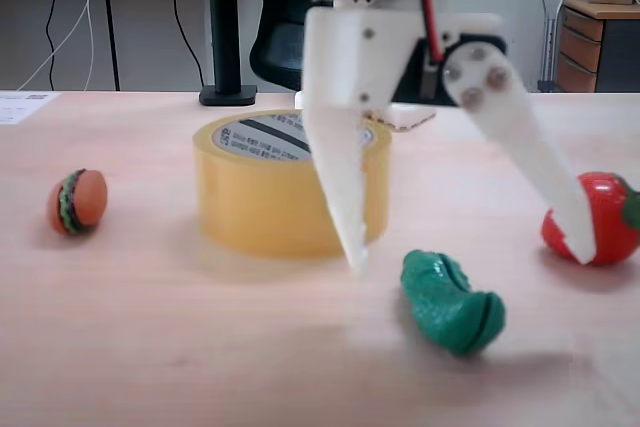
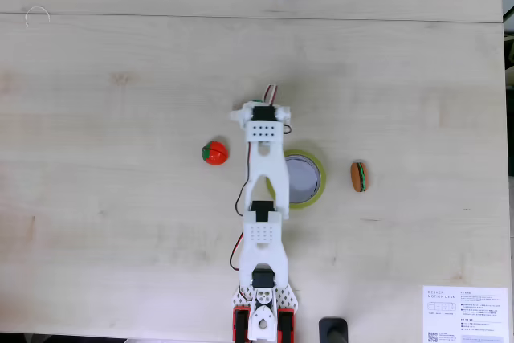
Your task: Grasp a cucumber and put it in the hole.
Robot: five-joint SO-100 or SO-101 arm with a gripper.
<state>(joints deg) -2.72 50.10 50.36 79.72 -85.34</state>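
In a fixed view, the dark-green cucumber (image 1: 450, 304) lies on the wooden table, its flat cut end facing front right. My white gripper (image 1: 468, 257) hangs open just above it, its fingertips wide apart on either side and holding nothing. The left finger (image 1: 340, 187) crosses in front of the yellowish tape roll (image 1: 265, 192). The roll's hole (image 1: 262, 134) shows a white core with black print. From above in a fixed view, my arm (image 2: 263, 198) covers the cucumber and part of the tape roll (image 2: 320, 186), whose hole (image 2: 303, 178) is partly visible.
A red toy tomato (image 1: 592, 219) sits by the right fingertip, seen from above as the tomato (image 2: 214, 153) left of the arm. A toy burger (image 1: 77, 200) lies left of the roll, the burger (image 2: 359, 176) on its right from above. A black stand (image 1: 225, 27) rises behind.
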